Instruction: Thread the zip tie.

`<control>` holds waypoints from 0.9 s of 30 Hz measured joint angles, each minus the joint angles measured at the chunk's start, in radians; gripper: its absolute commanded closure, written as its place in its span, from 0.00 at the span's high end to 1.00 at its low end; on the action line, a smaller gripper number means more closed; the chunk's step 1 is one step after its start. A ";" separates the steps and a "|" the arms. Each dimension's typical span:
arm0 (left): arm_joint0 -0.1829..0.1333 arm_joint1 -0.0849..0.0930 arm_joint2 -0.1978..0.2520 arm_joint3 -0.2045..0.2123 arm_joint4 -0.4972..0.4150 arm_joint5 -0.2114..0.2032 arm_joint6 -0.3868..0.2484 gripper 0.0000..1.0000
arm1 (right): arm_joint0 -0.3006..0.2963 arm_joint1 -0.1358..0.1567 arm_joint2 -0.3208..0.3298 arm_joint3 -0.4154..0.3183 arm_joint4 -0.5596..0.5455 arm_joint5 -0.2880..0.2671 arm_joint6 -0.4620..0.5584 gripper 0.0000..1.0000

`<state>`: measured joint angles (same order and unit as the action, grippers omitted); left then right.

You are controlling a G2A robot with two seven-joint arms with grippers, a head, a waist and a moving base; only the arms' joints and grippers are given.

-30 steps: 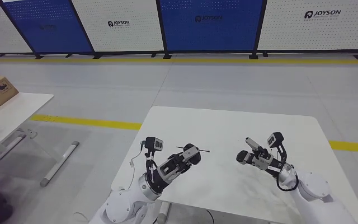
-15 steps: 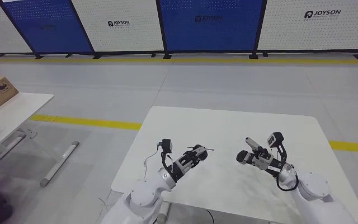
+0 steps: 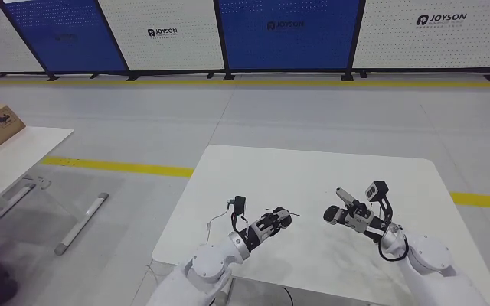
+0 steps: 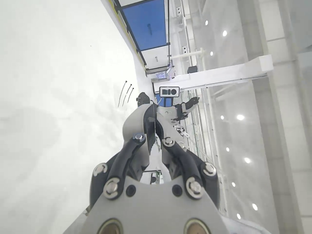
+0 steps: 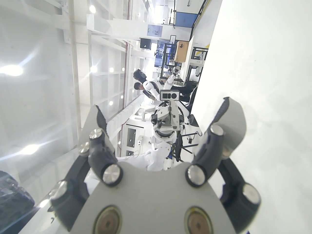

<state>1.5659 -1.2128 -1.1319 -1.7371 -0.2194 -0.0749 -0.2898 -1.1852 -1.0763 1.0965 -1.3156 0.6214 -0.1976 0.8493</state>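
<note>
Black zip tie (image 4: 154,119) clamped between the closed fingers (image 4: 132,125) of the left gripper (image 4: 150,108), held above the white table (image 3: 306,164) rather than resting on it. Seen edge-on as a thin strip in the left wrist view. Sticks out of the grip at both ends in the top view, one end aimed toward the right gripper (image 5: 162,105). Hangs over the near half of the table, a bit left of its middle, well in from the left edge. Right gripper with fingers spread wide apart, hovering over the near half too, right of the middle and well in from the right edge. Faces the left gripper head-on across a clear gap, apart from the tie. Three spare zip ties (image 4: 125,93) flat on the table, side by side, roughly parallel, heads all at the same end, just apart from each other. Lie beyond the left gripper on the right arm's side; nearest table edge hard to call from these views. Yellow floor line (image 3: 115,166) past the table's left edge, blue and white panels (image 3: 287,30) well beyond the far edge.
</note>
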 measured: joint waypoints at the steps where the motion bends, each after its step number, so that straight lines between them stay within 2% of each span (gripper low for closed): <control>1: 0.000 0.000 0.000 0.000 0.000 0.000 0.000 0.00 | 0.000 0.000 0.000 -0.002 -0.001 0.000 -0.001 1.00; 3: 0.000 0.000 0.000 0.000 0.000 0.000 0.000 0.00 | 0.001 0.002 -0.002 -0.018 -0.037 -0.005 -0.001 1.00; 6: 0.000 0.000 0.000 0.000 0.000 0.000 0.000 0.00 | 0.011 0.013 0.013 -0.050 -0.167 0.007 0.010 1.00; 10: 0.000 0.000 0.000 0.000 0.000 0.000 0.000 0.00 | 0.015 0.037 0.081 -0.098 -0.317 0.060 0.019 1.00; 12: 0.000 0.000 0.000 0.000 0.000 0.000 0.000 0.00 | 0.011 0.049 0.120 -0.120 -0.353 0.080 0.035 1.00; 17: 0.000 0.000 0.000 0.000 0.000 0.000 0.000 0.00 | 0.002 0.082 0.205 -0.192 -0.538 0.142 0.118 1.00; 20: 0.000 0.000 0.000 0.000 0.000 0.000 0.000 0.00 | -0.012 0.089 0.238 -0.224 -0.557 0.130 0.105 1.00; 27: 0.000 0.000 0.000 0.000 0.000 0.000 0.000 0.00 | -0.015 0.089 0.241 -0.226 -0.551 0.125 0.100 1.00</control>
<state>1.5659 -1.2128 -1.1319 -1.7371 -0.2195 -0.0750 -0.2898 -1.1997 -0.9875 1.3373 -1.5415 0.0701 -0.0729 0.9497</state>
